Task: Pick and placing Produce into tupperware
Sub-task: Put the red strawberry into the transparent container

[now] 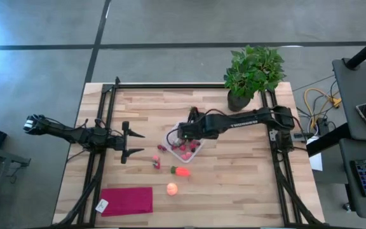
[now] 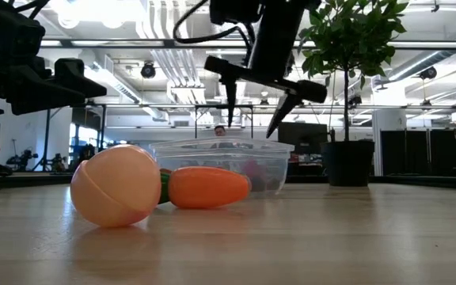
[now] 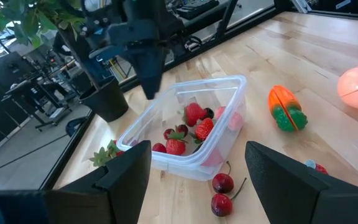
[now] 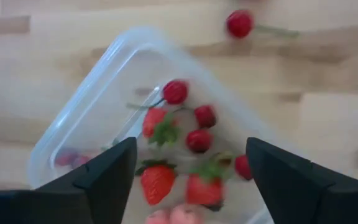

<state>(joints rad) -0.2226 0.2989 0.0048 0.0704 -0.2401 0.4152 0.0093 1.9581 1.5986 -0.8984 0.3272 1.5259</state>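
Observation:
The clear tupperware [image 1: 168, 138] stands mid-table with strawberries and cherries [image 4: 199, 140] lying in it. My right gripper [image 2: 252, 107] hangs open just above it, fingers pointing down, with nothing between them. On the bare wood toward the near edge lie the orange carrot piece [image 1: 182, 170] and the pale round fruit [image 1: 171, 187]. Two loose cherries [image 3: 221, 191] lie beside the tupperware's near-left wall. My left gripper [image 1: 135, 144] waits open at the table's left, level with the tupperware and pointing at it.
A potted plant [image 1: 253, 73] stands at the far right corner. A magenta cloth [image 1: 127, 199] lies flat at the near left. Another small red piece [image 1: 156, 163] lies left of the carrot. Black frame rails [image 1: 103, 121] run along the table's left, far and right sides.

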